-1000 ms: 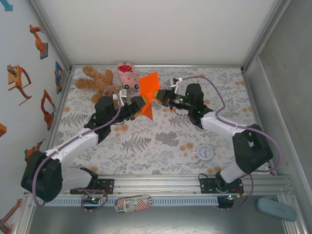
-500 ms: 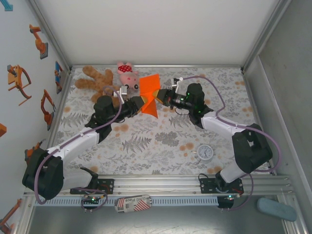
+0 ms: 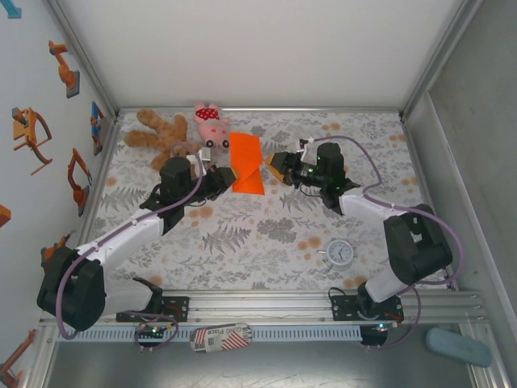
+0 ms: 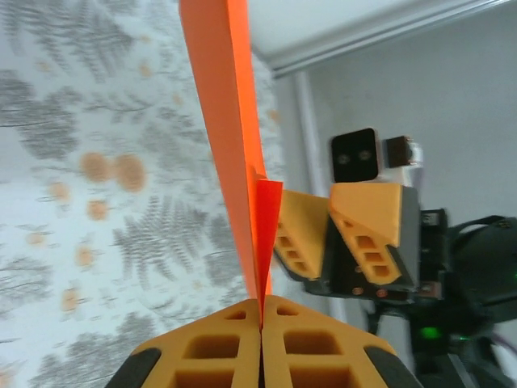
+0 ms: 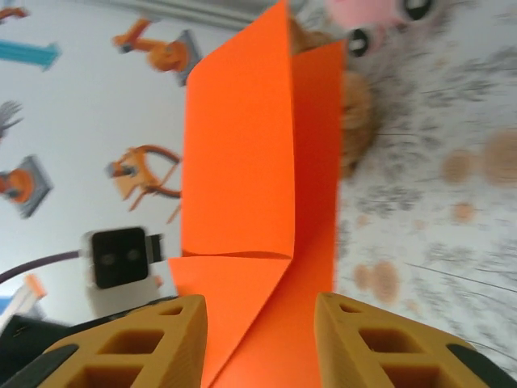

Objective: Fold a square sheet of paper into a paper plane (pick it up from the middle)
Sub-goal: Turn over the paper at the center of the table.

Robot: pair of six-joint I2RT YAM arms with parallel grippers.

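While the left hand clamps the thin, sharply creased orange paper over the leaf-printed desk, the right hand stands released, its blocky ribbed fingers apart.

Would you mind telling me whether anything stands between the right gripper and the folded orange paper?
Nothing visible does. The right gripper stands open right at the folded orange paper, its jaws facing the sheet directly. The left gripper is shut on the paper's opposite edge, and the pink plush pig lies farther back.
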